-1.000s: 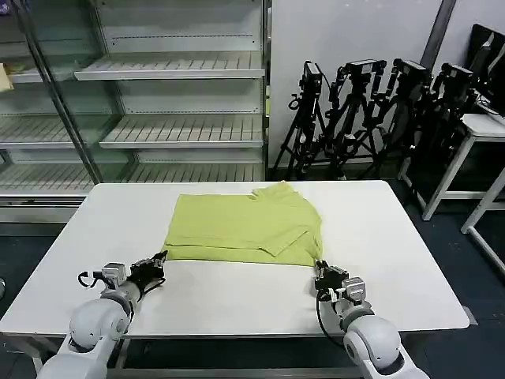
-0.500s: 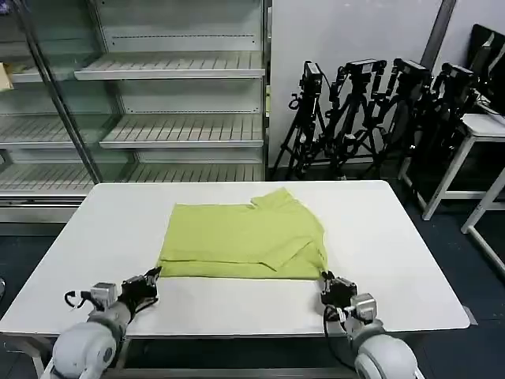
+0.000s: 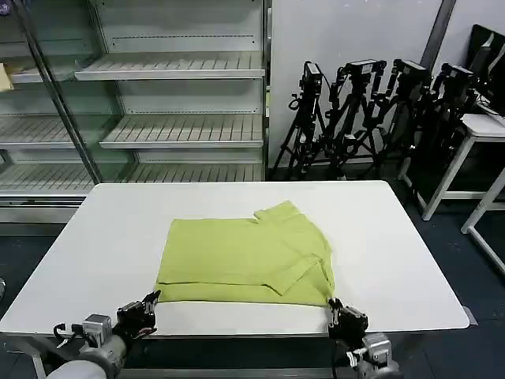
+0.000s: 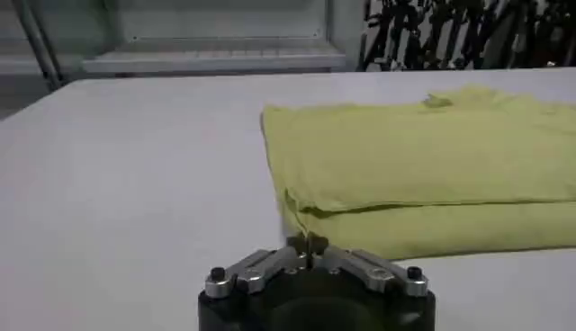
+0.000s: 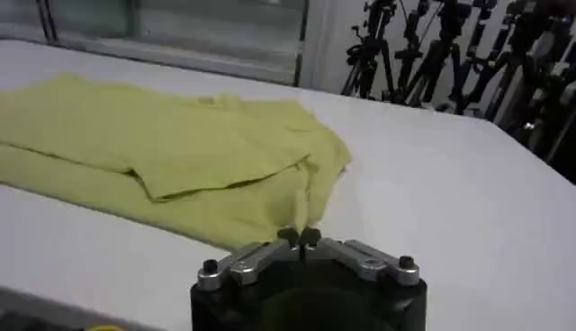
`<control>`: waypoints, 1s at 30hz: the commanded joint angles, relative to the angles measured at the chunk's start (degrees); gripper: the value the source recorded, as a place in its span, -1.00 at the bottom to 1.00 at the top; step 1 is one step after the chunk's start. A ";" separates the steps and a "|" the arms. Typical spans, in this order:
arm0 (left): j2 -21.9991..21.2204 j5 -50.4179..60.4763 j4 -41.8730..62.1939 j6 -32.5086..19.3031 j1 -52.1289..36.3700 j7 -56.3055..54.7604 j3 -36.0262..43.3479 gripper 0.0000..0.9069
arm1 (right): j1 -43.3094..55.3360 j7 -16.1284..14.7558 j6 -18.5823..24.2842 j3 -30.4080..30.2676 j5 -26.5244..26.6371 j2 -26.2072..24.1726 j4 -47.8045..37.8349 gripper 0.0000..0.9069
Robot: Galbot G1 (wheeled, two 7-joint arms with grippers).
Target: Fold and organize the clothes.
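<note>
Both arms reach forward low, side by side and well apart, with only their ends in the head view. The left gripper (image 3: 147,304) points ahead from a pale rounded wrist; its two dark fingertips (image 4: 307,243) are pressed together, pinching a thin bit of yellow-green cloth. The right gripper (image 3: 341,309) sits at the same level, its black body tilted slightly inward. Its fingertips (image 5: 300,237) also meet, closed on a small fold of the same cloth. Each wrist view shows a black gripper body with two grey finger links angled inward to the tips.
</note>
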 commanded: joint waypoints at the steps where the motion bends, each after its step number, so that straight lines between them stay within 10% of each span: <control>1: -0.23 1.20 -3.53 -0.14 4.08 -0.22 -1.26 -0.73 | -4.13 0.70 -0.97 1.55 -2.02 -0.17 2.48 1.00; 2: -0.12 1.21 -3.50 -0.14 4.20 -0.22 -1.55 1.00 | -3.98 0.20 -1.93 1.98 -2.21 -0.21 2.53 1.00; 14: 1.12 -0.58 -4.22 -0.22 2.05 4.67 -3.04 1.00 | -0.99 -7.78 -6.68 11.27 1.81 -1.67 6.39 1.00; 30: 4.38 -2.58 14.85 -3.01 -24.13 6.30 2.47 1.00 | 41.62 0.50 -6.72 -7.27 3.06 5.82 -22.77 1.00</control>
